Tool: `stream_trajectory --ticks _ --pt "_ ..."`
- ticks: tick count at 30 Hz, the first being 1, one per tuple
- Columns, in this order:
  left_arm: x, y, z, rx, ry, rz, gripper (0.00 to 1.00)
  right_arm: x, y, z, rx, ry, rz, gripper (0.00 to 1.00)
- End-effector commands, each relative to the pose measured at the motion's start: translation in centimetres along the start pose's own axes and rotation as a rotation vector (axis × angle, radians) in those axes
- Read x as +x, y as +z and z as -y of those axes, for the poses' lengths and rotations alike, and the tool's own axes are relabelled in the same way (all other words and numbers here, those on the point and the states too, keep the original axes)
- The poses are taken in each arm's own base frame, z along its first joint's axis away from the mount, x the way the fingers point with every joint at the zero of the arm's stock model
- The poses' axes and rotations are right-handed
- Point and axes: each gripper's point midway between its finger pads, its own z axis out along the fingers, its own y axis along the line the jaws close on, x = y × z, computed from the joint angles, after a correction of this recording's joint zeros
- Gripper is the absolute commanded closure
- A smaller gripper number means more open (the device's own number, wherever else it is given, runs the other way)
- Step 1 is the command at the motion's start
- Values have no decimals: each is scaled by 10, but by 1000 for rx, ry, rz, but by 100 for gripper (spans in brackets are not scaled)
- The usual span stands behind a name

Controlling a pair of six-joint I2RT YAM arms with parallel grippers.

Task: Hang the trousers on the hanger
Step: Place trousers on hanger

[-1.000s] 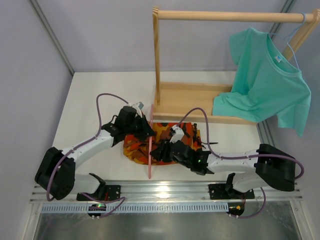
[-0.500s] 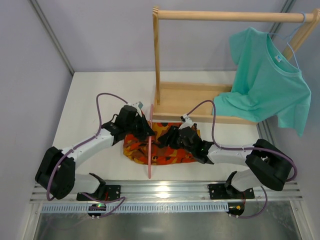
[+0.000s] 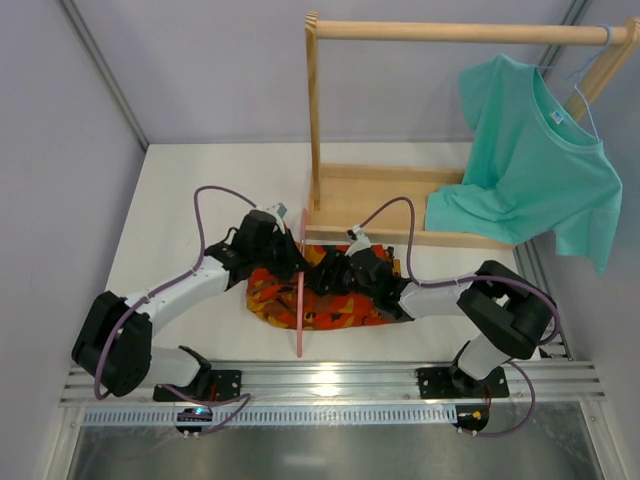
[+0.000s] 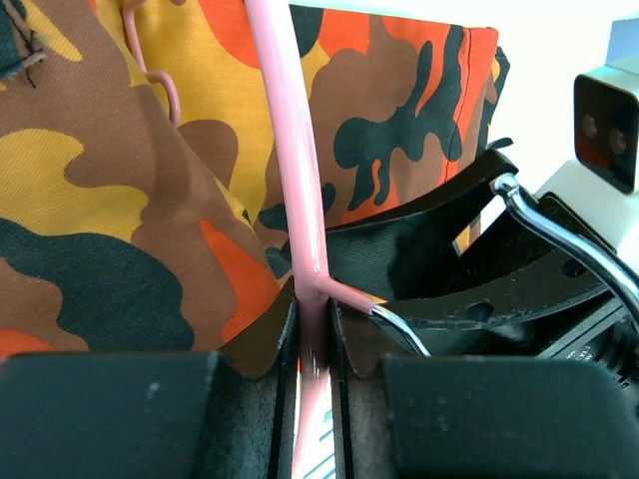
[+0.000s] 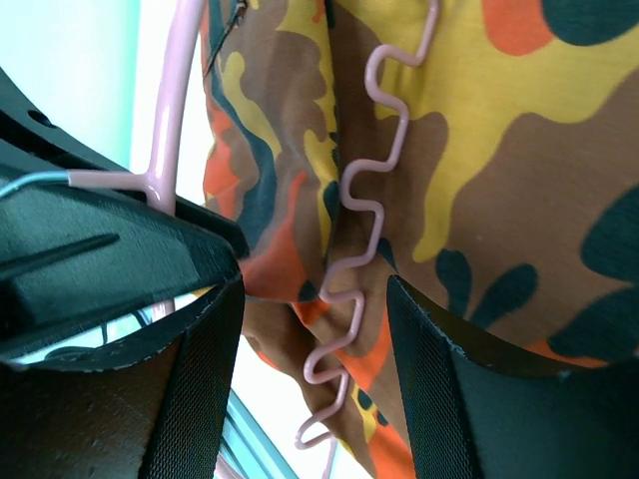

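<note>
The camouflage trousers point(image 3: 345, 300) lie crumpled on the white table between both arms. The pink hanger point(image 3: 300, 310) lies across their left part, its long arm running towards the near edge. My left gripper point(image 3: 292, 262) is shut on the hanger point(image 4: 305, 200) at its neck, where the silver hook point(image 4: 559, 239) branches off. My right gripper point(image 3: 328, 275) hovers open over the trousers point(image 5: 499, 150), close to the left gripper. Between its fingers point(image 5: 200, 399) the hanger's ridged bar point(image 5: 364, 230) lies against the cloth, touching neither pad.
A wooden clothes rack point(image 3: 400, 200) stands just behind the trousers. A teal T-shirt point(image 3: 530, 160) hangs from its top rail on a light-blue hanger point(image 3: 590, 90). A metal rail point(image 3: 320, 385) runs along the near edge, and grey walls close in both sides.
My right gripper has moved from the near side of the trousers up towards the hanger's neck, and its jaws have spread wider. The left gripper and the hanger have stayed put.
</note>
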Motion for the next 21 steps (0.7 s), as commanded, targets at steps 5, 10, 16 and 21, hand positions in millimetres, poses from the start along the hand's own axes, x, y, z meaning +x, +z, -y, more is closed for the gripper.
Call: stream_trajectory --ticks 5,10,16,21 --pt "0 5 -18 -96 26 -3 100 -13 20 -30 -89 2 18 38" --pt "6 -5 -32 -198 44 -53 100 -9 29 -28 -68 2 -14 89" --pt "-2 -27 -61 -391 87 -30 100 15 10 -29 -20 34 -56 96" --pt "-8 -26 -61 -414 70 -20 100 35 -11 -27 82 -48 -48 96"
